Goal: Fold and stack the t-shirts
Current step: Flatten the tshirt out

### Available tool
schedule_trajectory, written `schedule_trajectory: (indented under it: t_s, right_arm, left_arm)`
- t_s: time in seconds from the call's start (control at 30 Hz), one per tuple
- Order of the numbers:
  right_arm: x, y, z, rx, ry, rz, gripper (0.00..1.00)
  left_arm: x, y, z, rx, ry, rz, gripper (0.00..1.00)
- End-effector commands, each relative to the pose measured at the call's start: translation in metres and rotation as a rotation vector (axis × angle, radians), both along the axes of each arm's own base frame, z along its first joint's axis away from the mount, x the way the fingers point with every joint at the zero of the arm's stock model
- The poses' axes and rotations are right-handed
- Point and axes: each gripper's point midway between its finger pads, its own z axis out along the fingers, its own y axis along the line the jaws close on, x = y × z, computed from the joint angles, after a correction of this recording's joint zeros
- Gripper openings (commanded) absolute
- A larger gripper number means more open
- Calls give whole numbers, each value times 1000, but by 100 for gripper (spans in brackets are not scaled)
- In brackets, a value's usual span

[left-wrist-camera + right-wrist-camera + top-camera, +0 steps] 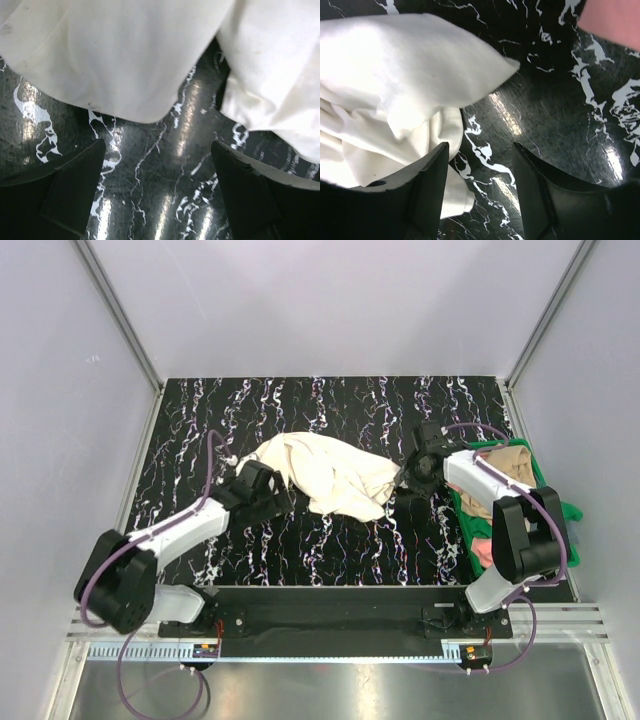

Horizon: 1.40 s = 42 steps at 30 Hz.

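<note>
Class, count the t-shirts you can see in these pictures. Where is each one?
3. A cream t-shirt lies crumpled mid-table; a tan t-shirt sits at the far end of the green bin; a pink t-shirt at its near end. The right arm may hide others.

Left end effector (159, 150), right end effector (480, 150): open

The left arm (190, 525) and right arm (478, 475): white links, black joints, looping purple cables (212, 455), bulky black shoulders (115, 585) at six o'clock, blunt black fingers (75, 190).

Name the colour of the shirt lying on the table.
Cream; the shirt shows best in the top external view.
</note>
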Motion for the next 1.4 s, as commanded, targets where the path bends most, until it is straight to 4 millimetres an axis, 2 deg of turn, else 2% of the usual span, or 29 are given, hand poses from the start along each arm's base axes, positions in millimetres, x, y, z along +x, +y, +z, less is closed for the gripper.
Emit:
schedule_trajectory:
  t_s: [0.0,0.07,0.2,0.23,0.3,0.33,0.43,0.47,0.53,0.57,0.6,0.63,0.67,0.73,0.77,0.83,0.87,0.93,0.97,1.03,1.07,1.17,1.23,1.3,1.37]
  right_arm:
    - [32,-7,11,-31,-92,-19,61]
    - [36,-9,8,-35,-86,-20,60]
    - [43,-16,2,-79,-96,-8,59]
    - [44,-18,0,-91,-97,-5,58]
    - [46,-23,-5,-108,-95,-8,59]
    - [46,-24,-8,-112,-92,-1,59]
    - [48,-26,-16,-107,-83,-8,58]
    - [49,-25,-19,-102,-87,-6,57]
    - [53,-24,-21,-104,-102,0,52]
    - [55,-23,-21,-102,-106,14,43]
    - [57,-22,-21,-101,-115,23,33]
    - [60,-23,-20,-106,-131,39,11]
    - [61,-22,-18,-107,-137,46,1]
    - [62,-22,-8,-109,-157,74,0]
    - [61,-22,7,-113,-186,77,0]
    - [48,-30,23,-143,-174,85,0]
    - [43,-36,46,-161,-215,70,0]
    - [25,-44,65,-175,-209,62,0]
    - [18,-46,91,-166,-270,55,0]
    - [6,-48,111,-156,-306,55,0]
    - [0,-50,131,-144,-360,44,0]
    - [-10,-47,162,-109,-416,48,0]
    - [-12,-43,172,-80,-441,55,0]
    - [-13,-38,172,-47,-448,65,0]
    - [-11,-33,157,-31,-433,79,0]
  left_arm:
    - [26,-2,-7,30,-34,42,91]
    - [29,2,-17,60,-11,61,89]
    - [32,6,-27,80,-5,93,77]
    - [33,8,-28,85,-6,98,67]
    - [34,13,-30,105,-8,108,58]
    - [36,15,-29,110,-11,115,43]
    - [42,30,-33,138,-6,149,31]
    - [42,32,-35,134,6,148,19]
    - [47,43,-37,133,13,166,9]
    - [51,45,-35,116,12,171,2]
    - [53,46,-32,110,2,172,0]
    - [54,47,-29,108,-6,175,0]
    - [56,48,-22,103,-28,176,0]
    - [56,53,-12,101,-47,189,0]
    - [59,54,3,93,-86,194,0]
    - [57,61,20,114,-111,191,0]
    - [60,67,44,115,-176,208,0]
    - [57,79,64,147,-216,219,0]
    - [58,89,88,155,-284,255,0]
    - [52,105,102,189,-308,295,0]
    - [52,113,115,193,-344,323,0]
    - [51,133,121,195,-346,370,0]
    - [51,139,118,194,-326,376,0]
    - [54,148,110,185,-296,399,0]
    - [59,149,99,174,-251,388,0]
